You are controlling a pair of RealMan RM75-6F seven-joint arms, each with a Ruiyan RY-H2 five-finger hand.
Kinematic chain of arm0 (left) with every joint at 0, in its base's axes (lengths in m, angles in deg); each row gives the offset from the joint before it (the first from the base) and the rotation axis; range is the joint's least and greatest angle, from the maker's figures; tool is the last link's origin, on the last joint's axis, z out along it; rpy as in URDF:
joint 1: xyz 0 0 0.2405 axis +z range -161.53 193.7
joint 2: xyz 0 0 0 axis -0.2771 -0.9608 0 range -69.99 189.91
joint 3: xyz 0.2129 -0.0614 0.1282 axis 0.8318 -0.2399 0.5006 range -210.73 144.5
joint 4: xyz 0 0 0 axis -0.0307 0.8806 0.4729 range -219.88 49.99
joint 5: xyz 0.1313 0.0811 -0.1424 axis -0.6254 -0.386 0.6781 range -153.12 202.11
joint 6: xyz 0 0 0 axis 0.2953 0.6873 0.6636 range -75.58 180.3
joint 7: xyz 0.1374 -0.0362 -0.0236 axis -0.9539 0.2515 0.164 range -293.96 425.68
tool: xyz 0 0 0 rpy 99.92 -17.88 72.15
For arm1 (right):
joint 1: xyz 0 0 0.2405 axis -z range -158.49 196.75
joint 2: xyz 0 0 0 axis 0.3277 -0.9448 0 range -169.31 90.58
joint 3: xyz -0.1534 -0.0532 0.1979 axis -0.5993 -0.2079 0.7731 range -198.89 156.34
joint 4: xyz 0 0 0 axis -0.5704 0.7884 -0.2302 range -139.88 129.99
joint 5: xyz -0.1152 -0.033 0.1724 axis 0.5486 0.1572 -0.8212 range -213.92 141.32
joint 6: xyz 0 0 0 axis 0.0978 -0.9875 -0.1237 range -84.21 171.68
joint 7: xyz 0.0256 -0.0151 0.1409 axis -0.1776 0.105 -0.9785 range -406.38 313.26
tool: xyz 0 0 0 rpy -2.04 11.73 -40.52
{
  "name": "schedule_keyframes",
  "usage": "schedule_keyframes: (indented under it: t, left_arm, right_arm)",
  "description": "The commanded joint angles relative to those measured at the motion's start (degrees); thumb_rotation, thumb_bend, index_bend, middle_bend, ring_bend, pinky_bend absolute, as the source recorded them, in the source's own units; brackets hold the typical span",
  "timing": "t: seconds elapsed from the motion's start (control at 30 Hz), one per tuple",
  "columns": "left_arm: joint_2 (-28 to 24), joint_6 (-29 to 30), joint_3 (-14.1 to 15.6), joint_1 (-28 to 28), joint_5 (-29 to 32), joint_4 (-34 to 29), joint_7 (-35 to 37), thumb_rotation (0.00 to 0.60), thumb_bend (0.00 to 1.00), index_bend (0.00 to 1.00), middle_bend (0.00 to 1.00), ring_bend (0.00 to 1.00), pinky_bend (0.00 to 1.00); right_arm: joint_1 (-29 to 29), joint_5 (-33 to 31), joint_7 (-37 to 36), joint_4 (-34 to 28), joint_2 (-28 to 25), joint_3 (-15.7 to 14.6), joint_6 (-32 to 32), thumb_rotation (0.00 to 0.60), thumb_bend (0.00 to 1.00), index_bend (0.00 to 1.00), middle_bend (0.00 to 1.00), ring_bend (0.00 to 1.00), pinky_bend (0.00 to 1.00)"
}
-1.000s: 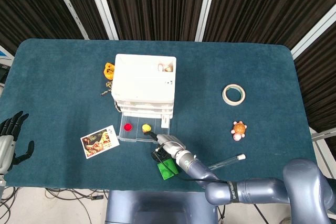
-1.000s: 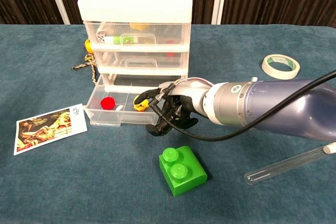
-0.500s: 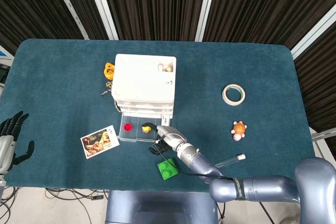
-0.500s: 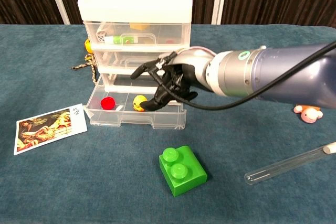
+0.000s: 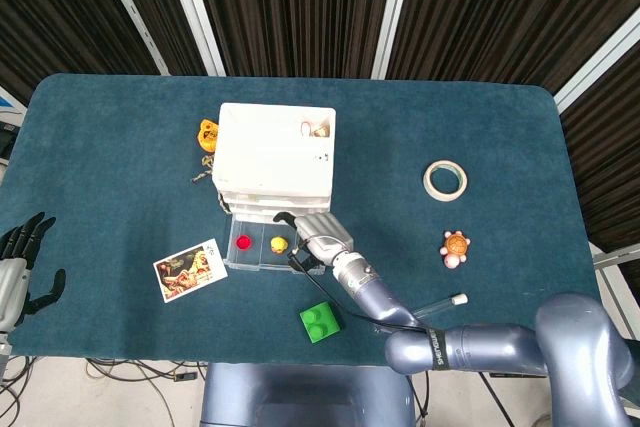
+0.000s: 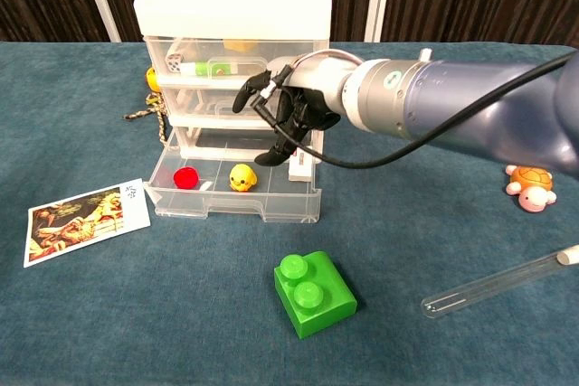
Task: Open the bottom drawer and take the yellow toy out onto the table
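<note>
Since a second ago, the right robot hand [image 6: 291, 108] has lifted from the front edge of the bottom drawer [image 6: 237, 203] to hover above it, in front of the middle drawers of the drawer unit [image 6: 237, 51]. Its fingers are loosely curled and apart, holding nothing. The yellow toy [image 6: 242, 177] sits uncovered inside the pulled-out drawer, beside a red ball [image 6: 185, 176].

The chest view shows the clear drawer fronts and their contents, with the green brick [image 6: 313, 293] on the surface in front and a test tube [image 6: 502, 285] to the right. Only the head view shows the left robot hand [image 5: 20, 269], fingers spread and empty, held up at the surface's left edge, well away from the drawers. Both views show the picture card [image 6: 86, 220] and the small turtle [image 5: 455, 247] lying on the blue surface [image 5: 120, 157].
</note>
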Motion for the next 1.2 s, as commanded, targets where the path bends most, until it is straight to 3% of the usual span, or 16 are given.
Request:
schedule_keyframes:
  t: [0.03, 0.33, 0.7, 1.2]
  left_arm:
    - [0.0, 0.0, 0.0, 0.0, 0.0, 0.0, 0.0, 0.6, 0.48, 0.07, 0.0, 0.0, 0.0]
    - [-0.1, -0.1, 0.1, 0.0, 0.0, -0.1, 0.0, 0.6, 0.48, 0.07, 0.0, 0.0, 0.0]
    - [-0.3, -0.4, 0.2, -0.1, -0.2, -0.2, 0.4, 0.6, 0.48, 0.07, 0.0, 0.0, 0.0]
    - [-0.4, -0.6, 0.4, -0.2, -0.4, -0.4, 0.7, 0.6, 0.48, 0.07, 0.0, 0.0, 0.0]
  right_arm:
    - [-0.9, -0.1, 2.9, 1.8, 2.2, -1.1, -2.0, 0.6, 0.33, 0.24, 1.0, 1.0, 1.0]
    - [-2.3, -0.7, 11.6, 5.6, 8.3, -1.6, -7.9, 0.6, 0.33, 0.26, 1.0, 1.0, 1.0]
    - [-5.3, -7.0, 20.2, 8.6, 11.2, -0.1, -5.8, 0.6, 0.31, 0.26, 1.0, 1.0, 1.0]
    - [-7.0, -11.2, 24.9, 13.7, 14.9, 1.7, -5.2, 0.6, 0.31, 0.31, 1.0, 1.0, 1.0]
